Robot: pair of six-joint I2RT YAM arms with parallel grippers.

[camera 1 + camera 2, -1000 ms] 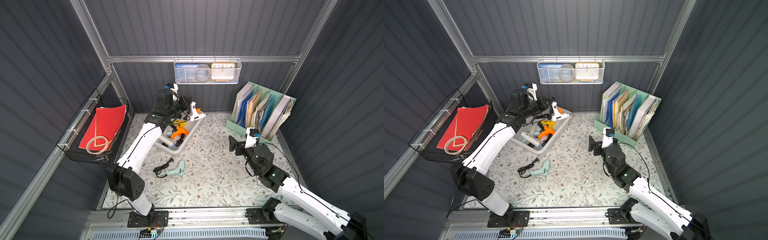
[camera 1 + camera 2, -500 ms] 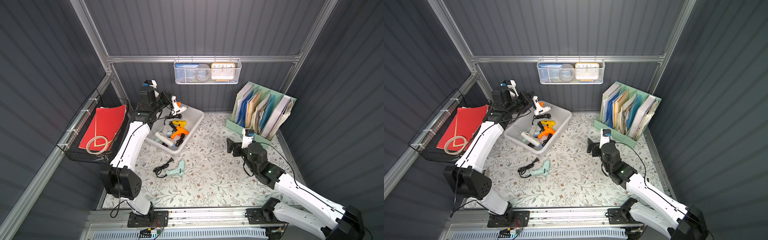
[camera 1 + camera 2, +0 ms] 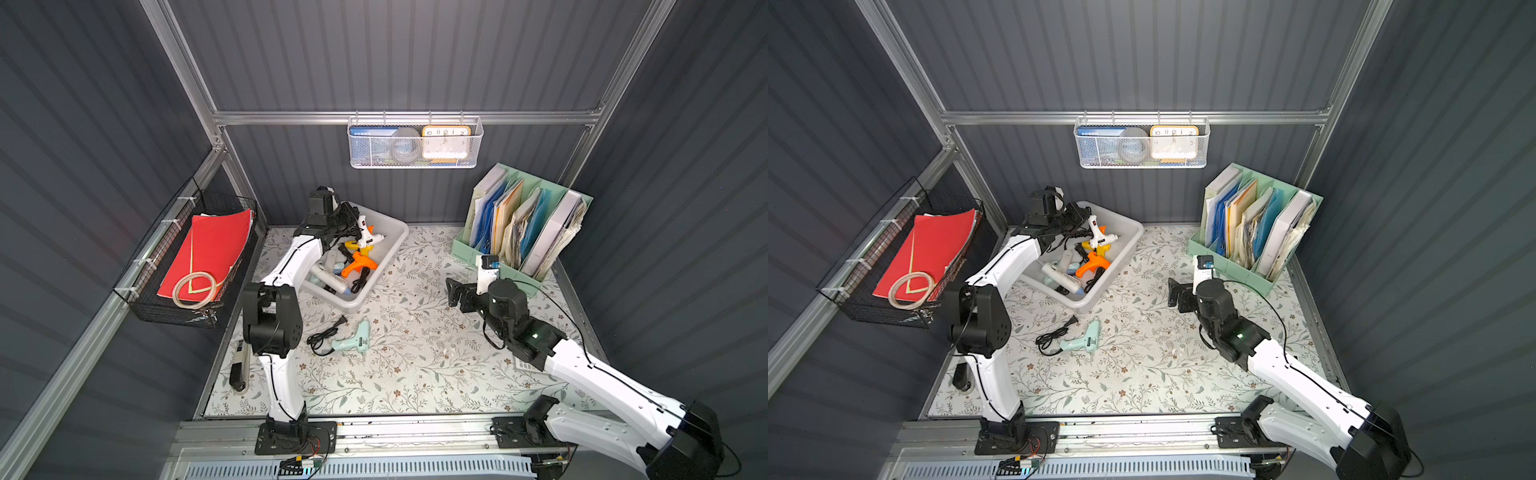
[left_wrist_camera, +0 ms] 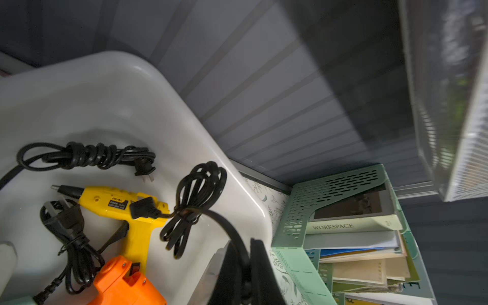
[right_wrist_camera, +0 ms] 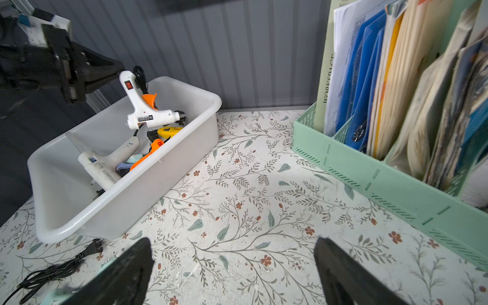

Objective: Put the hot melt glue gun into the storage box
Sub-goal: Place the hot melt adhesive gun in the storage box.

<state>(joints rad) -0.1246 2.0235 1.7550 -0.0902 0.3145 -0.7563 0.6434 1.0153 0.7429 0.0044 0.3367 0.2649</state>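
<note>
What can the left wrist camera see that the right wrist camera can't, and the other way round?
Only left wrist: the blurred wire basket on the wall, and how the left hand pinches a black cord. Only right wrist: the open right hand and a loose cord on the table. Both: the storage box, yellow glue gun, orange glue gun and green file organiser.

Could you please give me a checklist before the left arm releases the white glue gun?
1. Grip: left gripper shut on black cord of white plastic glue gun with orange trigger: ok.
2. Position: gun above translucent whitish-grey plastic storage box: ok.
3. Bare landing spot: cannot tell; yellow glue gun and orange glue gun lie inside.
4. Right gripper open, empty: ok.
5. Mint-green glue gun stored: not ok; it lies on floral mat.
</note>
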